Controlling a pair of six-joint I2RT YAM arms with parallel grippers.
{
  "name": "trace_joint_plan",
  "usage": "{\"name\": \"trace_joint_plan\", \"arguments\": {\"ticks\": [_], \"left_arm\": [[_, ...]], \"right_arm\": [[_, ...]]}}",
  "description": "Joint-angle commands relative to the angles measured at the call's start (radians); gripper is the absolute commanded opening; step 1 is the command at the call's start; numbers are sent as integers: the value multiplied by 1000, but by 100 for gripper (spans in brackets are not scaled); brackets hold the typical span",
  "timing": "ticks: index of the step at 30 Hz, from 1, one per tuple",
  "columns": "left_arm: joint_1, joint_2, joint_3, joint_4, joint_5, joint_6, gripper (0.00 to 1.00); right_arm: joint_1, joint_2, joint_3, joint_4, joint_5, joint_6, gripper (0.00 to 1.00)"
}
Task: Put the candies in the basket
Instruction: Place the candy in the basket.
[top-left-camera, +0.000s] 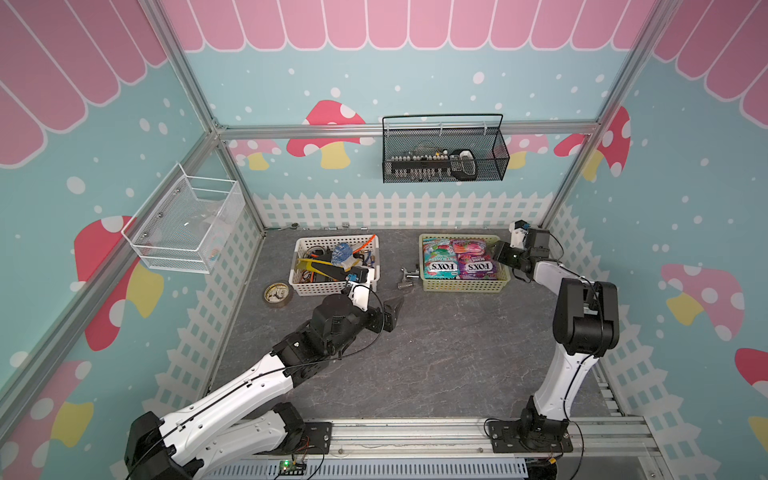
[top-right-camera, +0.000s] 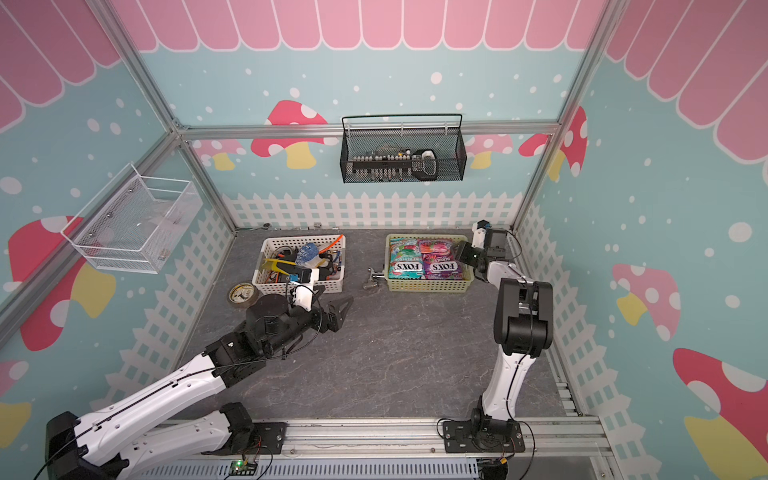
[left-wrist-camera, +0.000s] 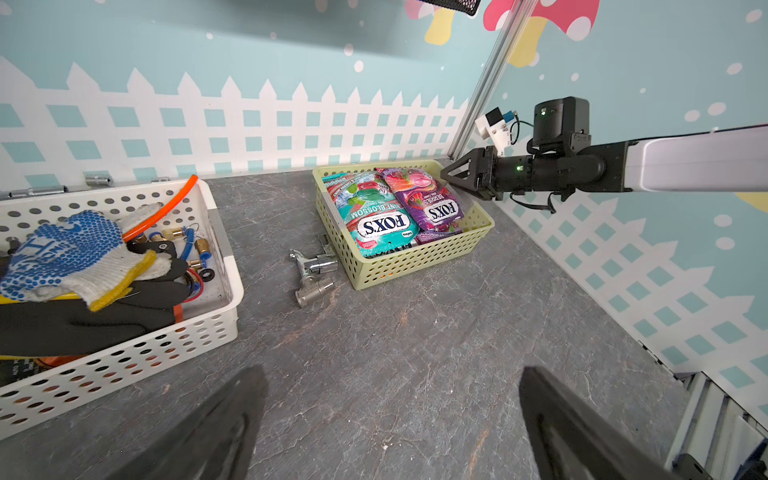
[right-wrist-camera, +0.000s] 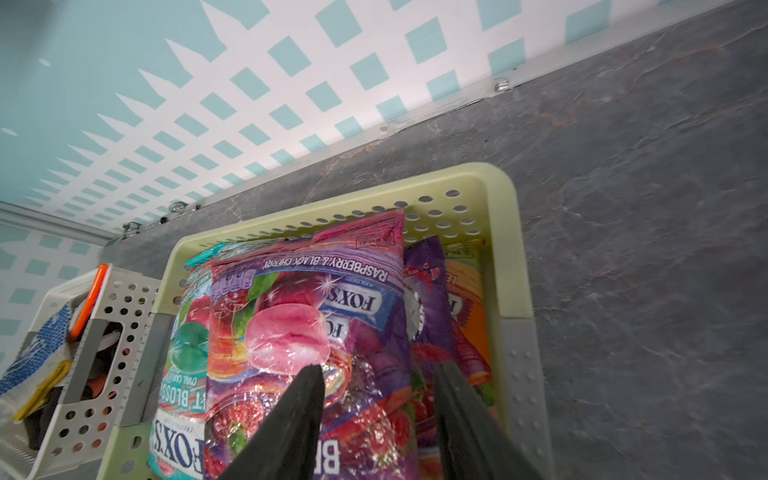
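The pale yellow-green basket (top-left-camera: 463, 286) (top-right-camera: 428, 284) (left-wrist-camera: 399, 262) (right-wrist-camera: 490, 178) stands at the back right of the table. Inside lie the candies. A teal mint bag (top-left-camera: 439, 259) (left-wrist-camera: 378, 216) (right-wrist-camera: 183, 353) and a purple berry bag (top-left-camera: 473, 257) (left-wrist-camera: 428, 199) (right-wrist-camera: 299, 316) are on top. An orange bag (right-wrist-camera: 469, 316) shows underneath. My right gripper (top-left-camera: 496, 252) (top-right-camera: 460, 251) (left-wrist-camera: 444, 174) (right-wrist-camera: 378, 368) hangs open just above the purple bag at the basket's right end, gripping nothing. My left gripper (top-left-camera: 399, 301) (top-right-camera: 349, 301) (left-wrist-camera: 390, 372) is wide open over bare table, empty.
A white perforated basket (top-left-camera: 332, 286) with gloves, tubing and fittings sits left of centre. A metal tap fitting (top-left-camera: 406, 278) lies between the two baskets. A tape roll (top-left-camera: 277, 294) rests at the left. A black wire basket (top-left-camera: 444, 153) and a white mesh basket (top-left-camera: 187, 224) hang on the walls.
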Motion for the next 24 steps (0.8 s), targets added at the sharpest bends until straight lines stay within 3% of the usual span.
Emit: {"name": "trace_joint_plan", "arguments": {"ticks": [1, 7, 11, 17, 20, 24], "left_arm": [[5, 9, -3, -7, -28, 9, 99], [5, 36, 8, 37, -146, 2, 99], [5, 45, -27, 170, -164, 80, 99], [7, 94, -116, 451, -201, 233, 99], [12, 128, -168, 567, -230, 278, 99], [69, 171, -185, 606, -288, 222, 99]], "right_arm": [[5, -98, -34, -35, 60, -21, 50], [29, -322, -232, -2, 105, 2, 57], [80, -487, -374, -6, 166, -26, 64], [105, -709, -589, 16, 267, -89, 93], [105, -790, -647, -8, 351, -129, 95], [106, -916, -735, -33, 407, -148, 97]]}}
